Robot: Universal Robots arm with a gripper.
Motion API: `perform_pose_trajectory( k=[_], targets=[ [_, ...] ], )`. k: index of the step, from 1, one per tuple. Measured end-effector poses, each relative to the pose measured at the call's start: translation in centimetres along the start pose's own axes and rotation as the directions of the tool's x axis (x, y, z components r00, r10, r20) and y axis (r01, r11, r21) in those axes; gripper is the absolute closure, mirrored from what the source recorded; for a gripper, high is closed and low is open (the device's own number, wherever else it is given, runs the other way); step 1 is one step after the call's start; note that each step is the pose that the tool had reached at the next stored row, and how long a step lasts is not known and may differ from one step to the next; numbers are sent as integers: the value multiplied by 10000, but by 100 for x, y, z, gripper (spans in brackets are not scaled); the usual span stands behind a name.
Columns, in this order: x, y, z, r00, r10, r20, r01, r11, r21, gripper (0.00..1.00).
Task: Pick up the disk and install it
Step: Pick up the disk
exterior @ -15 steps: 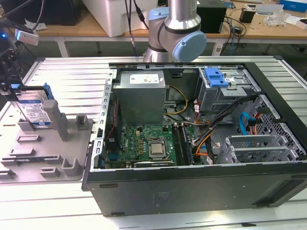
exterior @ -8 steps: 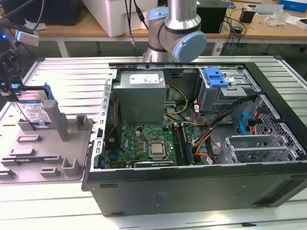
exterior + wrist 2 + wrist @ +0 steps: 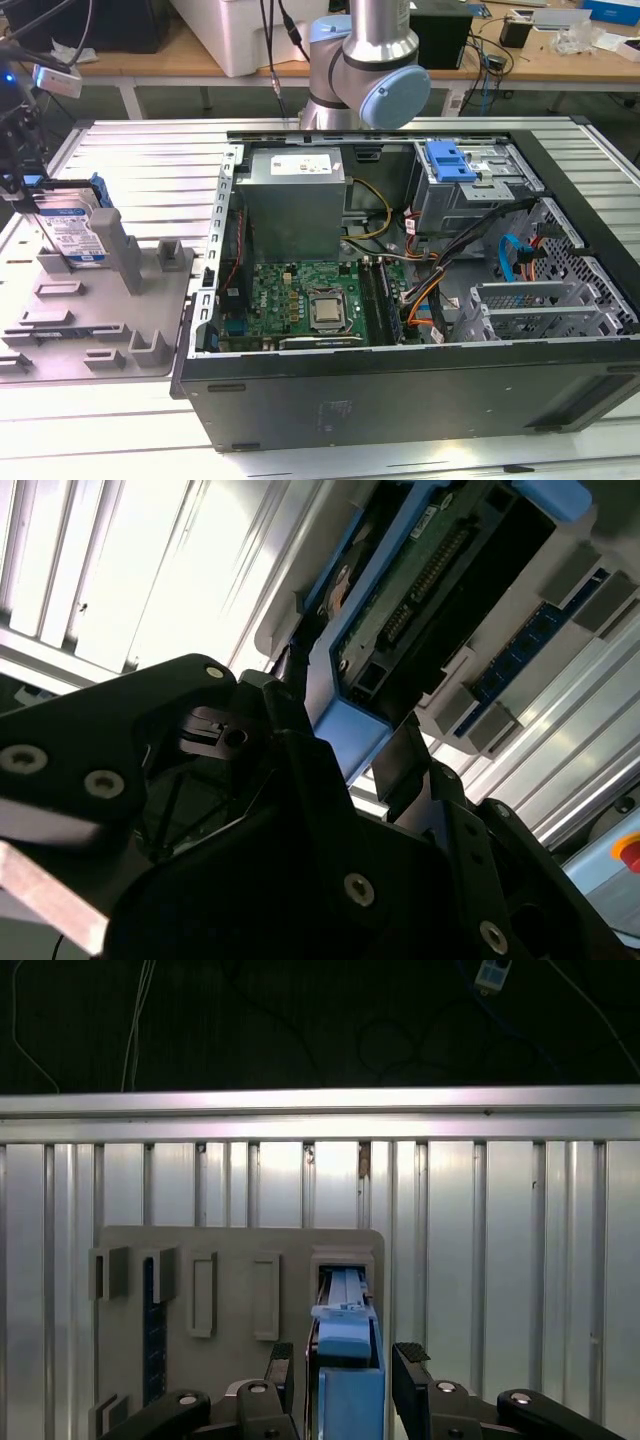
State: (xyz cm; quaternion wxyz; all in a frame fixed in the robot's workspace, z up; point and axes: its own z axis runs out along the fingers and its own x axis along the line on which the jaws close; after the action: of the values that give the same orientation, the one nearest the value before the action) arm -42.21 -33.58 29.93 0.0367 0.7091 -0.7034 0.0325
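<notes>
The disk (image 3: pixel 72 232) stands on edge in a slot of the grey holder tray (image 3: pixel 110 330), which lies on the slatted metal surface (image 3: pixel 150 150) at the exterior view's left, right beside the open computer case (image 3: pixel 400 400). In both wrist views we look along its blue carrier rail: in the first wrist view the disk (image 3: pixel 348 1380) rises out of the holder tray (image 3: pixel 240 1250), and in the second wrist view the disk (image 3: pixel 420 580) shows its circuit-board side. The end effector (image 3: pixel 345 1360) straddles the disk's upper edge, very close on both sides. In the second wrist view the end effector (image 3: pixel 345 715) looks close to touching the rail, but we cannot tell whether it is clamped or just short of contact. In the exterior view the end effector (image 3: pixel 22 175) hangs at the top of the disk, at the frame's left edge. We judge the step in hand to be the pick-up, with the disk not yet lifted and the install untouched. Freeing it calls, in our view, for a firm, centred hold on the two faces and a pull straight along the slot walls, so that the rail does not bind. The drive cage (image 3: pixel 470 195) inside the case, with its blue latch bracket (image 3: pixel 450 160), looks to us the likely place for it.
</notes>
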Motion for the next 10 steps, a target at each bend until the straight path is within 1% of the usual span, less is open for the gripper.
perform_pose_trajectory(
  k=[10],
  targets=[
    [-18, 13, 18, 10000, 1, -19, -1, 10000, 9, 49]
  ],
)
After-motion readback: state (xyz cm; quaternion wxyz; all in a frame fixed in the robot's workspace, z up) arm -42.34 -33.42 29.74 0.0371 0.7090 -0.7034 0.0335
